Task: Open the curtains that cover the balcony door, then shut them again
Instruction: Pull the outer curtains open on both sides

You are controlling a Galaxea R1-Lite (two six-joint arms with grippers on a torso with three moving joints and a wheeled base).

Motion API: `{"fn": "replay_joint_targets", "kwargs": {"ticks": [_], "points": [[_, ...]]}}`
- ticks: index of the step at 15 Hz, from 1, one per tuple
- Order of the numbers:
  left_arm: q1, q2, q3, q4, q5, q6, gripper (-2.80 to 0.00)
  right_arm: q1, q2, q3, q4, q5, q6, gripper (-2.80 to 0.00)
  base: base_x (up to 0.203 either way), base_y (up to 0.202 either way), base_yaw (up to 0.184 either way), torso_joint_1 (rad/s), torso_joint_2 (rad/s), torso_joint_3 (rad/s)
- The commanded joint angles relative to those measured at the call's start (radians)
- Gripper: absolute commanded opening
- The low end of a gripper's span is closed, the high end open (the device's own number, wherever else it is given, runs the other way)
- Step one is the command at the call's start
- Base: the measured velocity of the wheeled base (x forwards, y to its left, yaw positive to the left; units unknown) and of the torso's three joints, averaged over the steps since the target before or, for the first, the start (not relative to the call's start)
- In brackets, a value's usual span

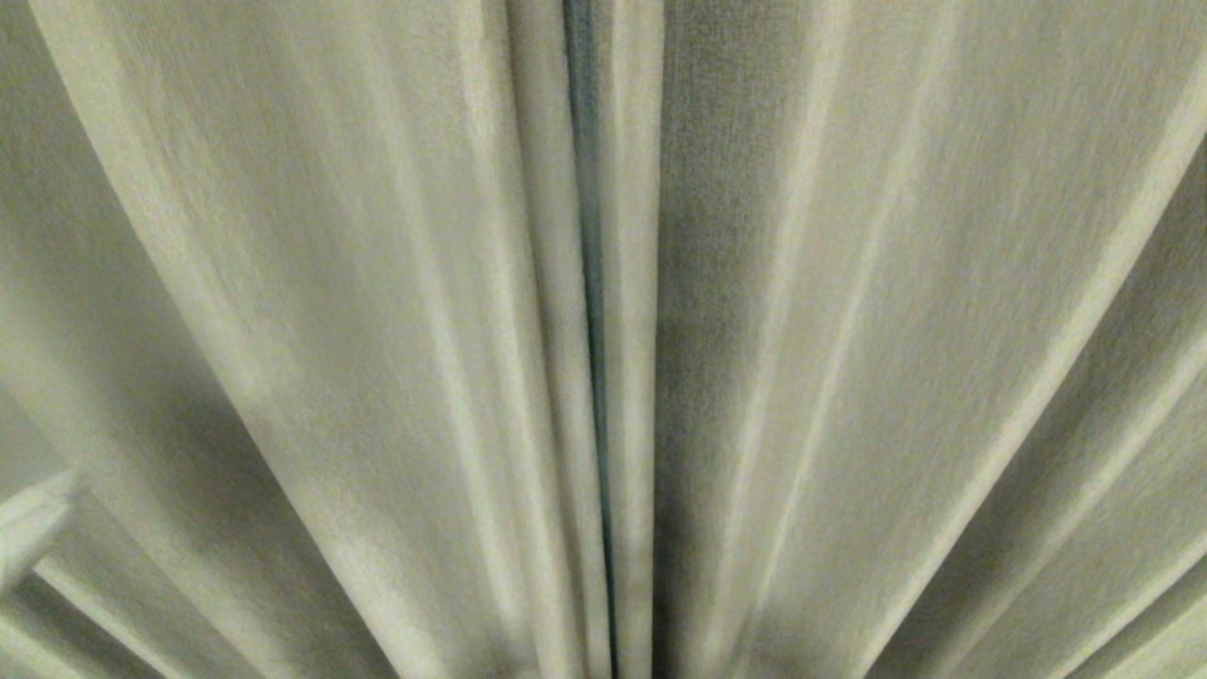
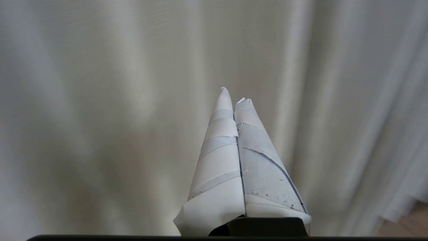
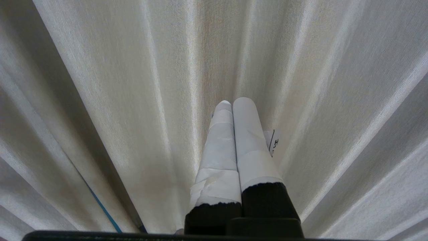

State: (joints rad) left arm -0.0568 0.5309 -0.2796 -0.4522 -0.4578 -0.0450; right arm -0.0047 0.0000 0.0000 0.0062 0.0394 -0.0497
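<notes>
Head view: the curtains (image 1: 377, 311) fill the whole frame, cream woven fabric in long vertical pleats, drawn shut, with 1 thin dark slit where the 2 panels meet at centre. A pale blurred tip of the left gripper (image 1: 33, 528) pokes in at the lower left edge. The balcony door is hidden behind the fabric.

Left wrist view only: left gripper's white-taped tapered fingers (image 2: 220, 150) pressed together, holding nothing, pointing at the pleats, apart from them; a sliver of brownish floor (image 2: 408, 224) shows at 1 corner.

Right wrist view only: right gripper (image 3: 233, 102) pressed together, empty, white tape over black fingers, tips close against the fabric; a thin blue line (image 3: 100, 204) shows in a dark fold.
</notes>
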Motion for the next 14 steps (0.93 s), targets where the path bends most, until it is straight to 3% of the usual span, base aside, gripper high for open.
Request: {"fn": "replay_joint_targets", "kwargs": {"ticks": [1,2,9,14], "points": [[-0.131,0.165,-0.014,-0.046,-0.02,-0.007,-2.8,0.0,0.0,0.0,0.0,0.001,-0.001,-2.8,0.0,0.0,0.0,0.0,0.0,0.0],[-0.217,0.203,-0.026,-0.057,-0.023,-0.016,-2.8,-0.001,0.0,0.0,0.0,0.001,-0.001,-2.8,0.0,0.0,0.0,0.0,0.0,0.0],[-0.479,0.461,-0.187,-0.084,0.016,-0.031,-2.8,0.0,0.0,0.0,0.0,0.001,-0.001,-2.8,0.0,0.0,0.0,0.0,0.0,0.0],[-0.632,0.53,-0.236,-0.086,0.215,-0.033,-2.8,0.0,0.0,0.0,0.0,0.001,-0.001,-2.8,0.0,0.0,0.0,0.0,0.0,0.0]]}}
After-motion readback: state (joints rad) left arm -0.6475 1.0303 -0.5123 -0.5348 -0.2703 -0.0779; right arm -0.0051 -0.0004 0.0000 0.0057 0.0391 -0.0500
